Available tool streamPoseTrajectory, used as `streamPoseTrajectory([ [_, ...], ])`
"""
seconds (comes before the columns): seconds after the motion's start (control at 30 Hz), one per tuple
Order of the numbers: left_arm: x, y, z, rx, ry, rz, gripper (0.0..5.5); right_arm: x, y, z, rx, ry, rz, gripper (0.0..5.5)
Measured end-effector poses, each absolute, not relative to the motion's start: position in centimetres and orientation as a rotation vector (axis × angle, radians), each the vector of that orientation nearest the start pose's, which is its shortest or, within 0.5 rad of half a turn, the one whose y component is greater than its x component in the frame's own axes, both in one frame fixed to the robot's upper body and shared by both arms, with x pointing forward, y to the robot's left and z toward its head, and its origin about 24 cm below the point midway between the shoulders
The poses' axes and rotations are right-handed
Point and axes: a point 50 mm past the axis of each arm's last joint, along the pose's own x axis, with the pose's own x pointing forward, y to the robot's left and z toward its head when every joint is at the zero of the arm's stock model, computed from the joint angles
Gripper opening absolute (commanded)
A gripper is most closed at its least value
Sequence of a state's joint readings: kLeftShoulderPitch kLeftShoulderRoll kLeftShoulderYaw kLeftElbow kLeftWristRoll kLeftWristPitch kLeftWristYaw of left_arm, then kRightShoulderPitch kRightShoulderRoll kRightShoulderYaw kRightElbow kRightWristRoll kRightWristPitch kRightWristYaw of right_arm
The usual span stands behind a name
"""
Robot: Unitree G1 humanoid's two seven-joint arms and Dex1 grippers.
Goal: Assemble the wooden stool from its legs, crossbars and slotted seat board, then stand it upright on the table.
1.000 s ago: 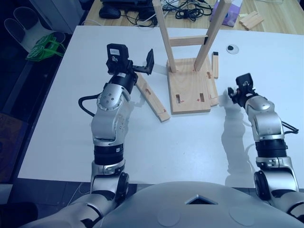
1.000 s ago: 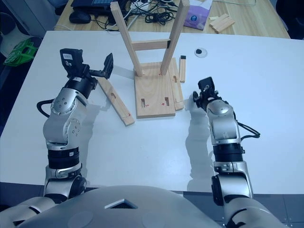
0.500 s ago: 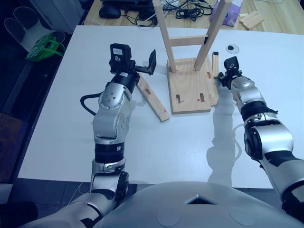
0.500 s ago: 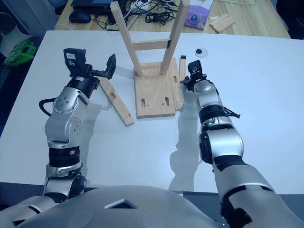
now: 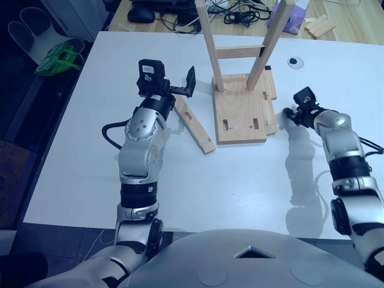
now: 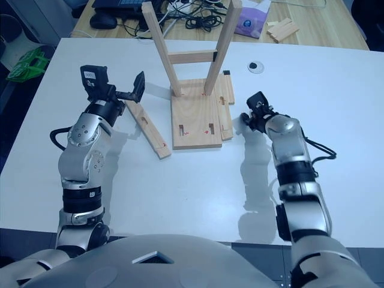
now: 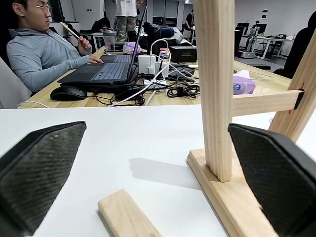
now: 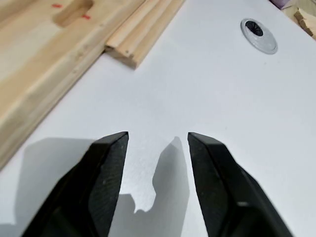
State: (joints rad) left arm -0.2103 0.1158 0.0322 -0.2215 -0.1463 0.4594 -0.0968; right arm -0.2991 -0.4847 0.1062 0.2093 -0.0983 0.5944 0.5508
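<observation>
Jaws apart and empty, my left gripper (image 5: pixel 173 88) and right gripper (image 8: pixel 158 140) flank the seat board (image 5: pixel 240 114). The loose leg (image 5: pixel 192 123) looks light and stiff, so I'd grip it mid-length.

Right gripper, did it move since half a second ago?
Yes. The right gripper drew back toward the robot, along the seat board's right side.

Open-plan office, this one: beyond the white tabletop (image 7: pixel 123 133) there's a wooden desk (image 7: pixel 168 100) with a laptop (image 7: pixel 101 73), a mouse (image 7: pixel 68 93) and tangled cables (image 7: pixel 170 88), and more desks (image 7: pixel 269 39) run down the room.
</observation>
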Motion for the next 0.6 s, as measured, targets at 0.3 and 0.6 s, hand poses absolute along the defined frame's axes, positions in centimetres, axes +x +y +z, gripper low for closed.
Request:
streamPoseTrajectory([
  [0.3,28.1,15.1,9.7,-0.029,0.053,-0.152,5.40,31.4,-21.6,7.7,-0.275,0.473,0.179,2.25],
  [0.6,28.6,14.4,9.7,-0.024,0.062,-0.206,5.40,36.3,-19.8,3.5,-0.181,0.491,0.058,2.25],
])
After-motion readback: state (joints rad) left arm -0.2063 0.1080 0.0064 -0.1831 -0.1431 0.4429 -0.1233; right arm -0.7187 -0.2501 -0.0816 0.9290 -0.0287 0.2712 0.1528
